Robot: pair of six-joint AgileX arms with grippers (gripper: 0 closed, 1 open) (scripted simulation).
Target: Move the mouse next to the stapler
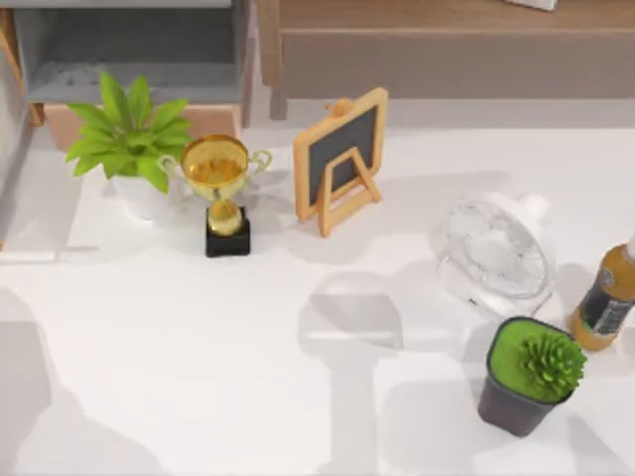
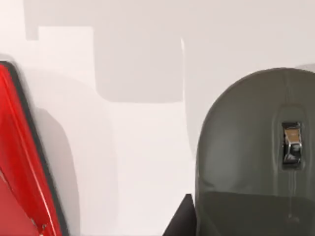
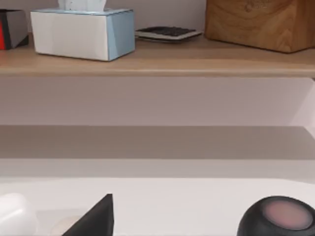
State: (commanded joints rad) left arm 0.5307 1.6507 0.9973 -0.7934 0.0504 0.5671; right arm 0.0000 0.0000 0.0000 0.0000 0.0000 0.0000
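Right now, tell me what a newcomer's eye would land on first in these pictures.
In the top view, the gold trophy on its black base stands toward the table's back left, beside a leafy potted plant, with a small chalkboard easel just right of it. On the right side sit a white fan and a dark pot with a green succulent. The left wrist view shows the dark grey mouse close up, apart from a red stapler.

Counting around the trophy (image 1: 224, 188): two potted plants (image 1: 127, 134) (image 1: 533, 372) sitting there, one chalkboard (image 1: 339, 157), one fan (image 1: 496, 253), one bottle (image 1: 606, 300). One mouse (image 2: 256, 152), one red stapler (image 2: 22, 167).
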